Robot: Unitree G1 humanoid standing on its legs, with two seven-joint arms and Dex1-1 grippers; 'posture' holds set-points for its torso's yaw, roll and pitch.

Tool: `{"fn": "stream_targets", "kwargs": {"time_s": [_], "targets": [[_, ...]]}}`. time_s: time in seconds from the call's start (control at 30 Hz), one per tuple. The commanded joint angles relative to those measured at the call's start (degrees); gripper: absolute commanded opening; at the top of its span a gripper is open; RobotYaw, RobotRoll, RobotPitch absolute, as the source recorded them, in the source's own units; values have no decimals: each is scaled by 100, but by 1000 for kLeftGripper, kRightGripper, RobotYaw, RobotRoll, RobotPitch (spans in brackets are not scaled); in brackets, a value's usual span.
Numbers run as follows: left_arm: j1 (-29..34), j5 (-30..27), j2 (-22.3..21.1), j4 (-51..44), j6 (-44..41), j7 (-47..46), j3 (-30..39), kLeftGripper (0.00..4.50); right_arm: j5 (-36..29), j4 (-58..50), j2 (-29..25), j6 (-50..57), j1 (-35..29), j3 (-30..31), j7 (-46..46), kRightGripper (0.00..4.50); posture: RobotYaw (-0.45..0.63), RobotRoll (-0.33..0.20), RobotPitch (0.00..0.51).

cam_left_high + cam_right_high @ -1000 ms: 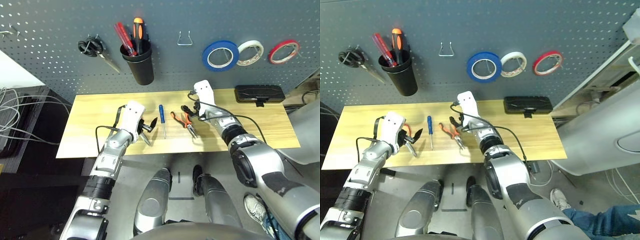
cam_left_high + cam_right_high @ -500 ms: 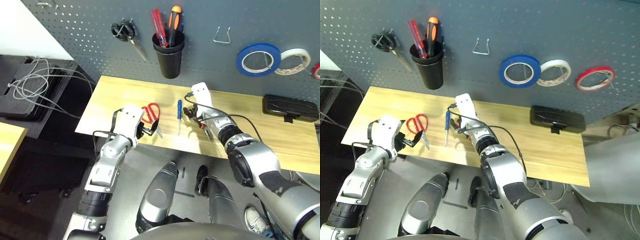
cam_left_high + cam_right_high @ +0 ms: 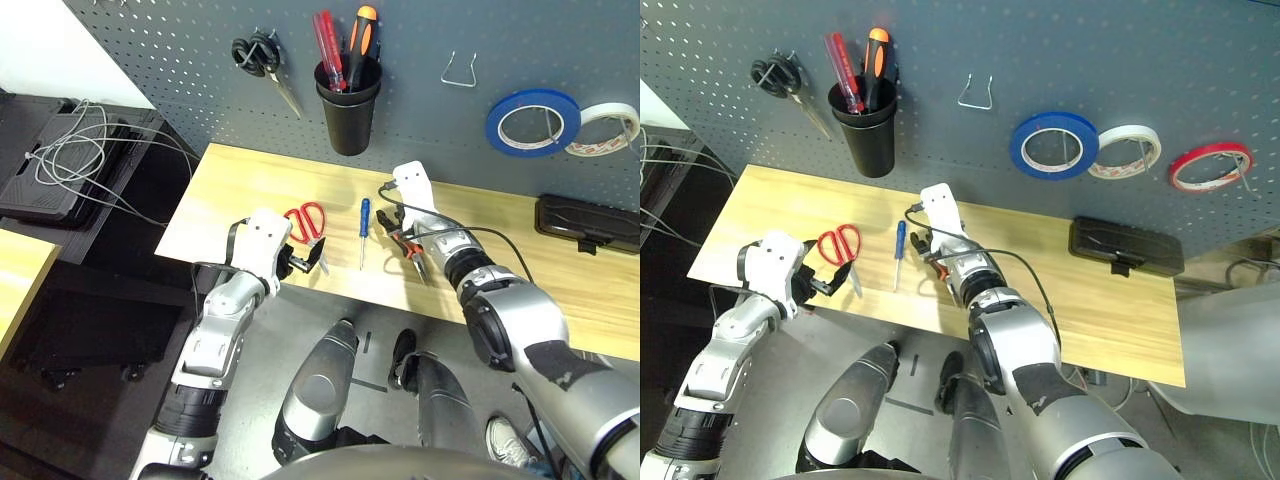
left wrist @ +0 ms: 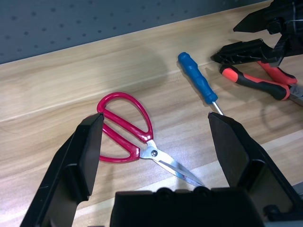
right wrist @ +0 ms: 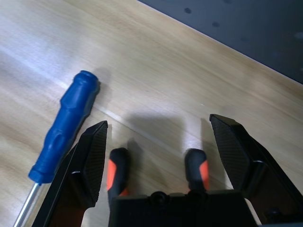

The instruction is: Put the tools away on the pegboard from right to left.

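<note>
Three tools lie on the table (image 3: 250,190), all toward its near edge: red scissors (image 3: 307,225) nearest the left end, a blue screwdriver (image 3: 363,225) just right of them with its handle toward the pegboard (image 3: 420,110), then the pliers (image 3: 405,247), orange-and-black handles pointing to the far edge. Left gripper (image 3: 308,262) hovers at the near edge just short of the scissors, fingers spread wide, nothing between them; in its wrist view the scissors lie between the two fingers (image 4: 87,151), blades pointing toward the gripper, not touched. Right gripper (image 3: 392,222) sits low over the pliers, fingers spread to either side of the two handles; the wrist view shows both handle ends between the open fingers (image 5: 92,161), contact cannot be told. Blue tape ring (image 3: 533,121) hangs on the pegboard, right of a bare wire hook (image 3: 459,70), with a white roll (image 3: 605,130) next to it and a red roll (image 3: 1211,166) further right. Black cup (image 3: 348,110) on the board holds red and orange-handled drivers; black scissors (image 3: 262,58) hang to its left. Black case (image 3: 590,222) lies at the table's right end by the far edge.
</note>
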State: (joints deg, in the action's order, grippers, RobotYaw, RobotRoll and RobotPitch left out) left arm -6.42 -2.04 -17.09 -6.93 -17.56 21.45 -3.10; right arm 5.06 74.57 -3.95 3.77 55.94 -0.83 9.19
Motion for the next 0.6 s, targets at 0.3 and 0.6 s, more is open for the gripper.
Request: {"fn": "stream_targets", "kwargs": {"time_s": [0.3,0.6], "targets": [[142,-384,81,-135,247,493,-168,4500,90,12,-13,275,-244,28,-187,4451,416,0,343],[174,-352,72,-110,438,631,-414,4500,155,-65,-50,524,-308,98,-269,4451,405,0,343]]}}
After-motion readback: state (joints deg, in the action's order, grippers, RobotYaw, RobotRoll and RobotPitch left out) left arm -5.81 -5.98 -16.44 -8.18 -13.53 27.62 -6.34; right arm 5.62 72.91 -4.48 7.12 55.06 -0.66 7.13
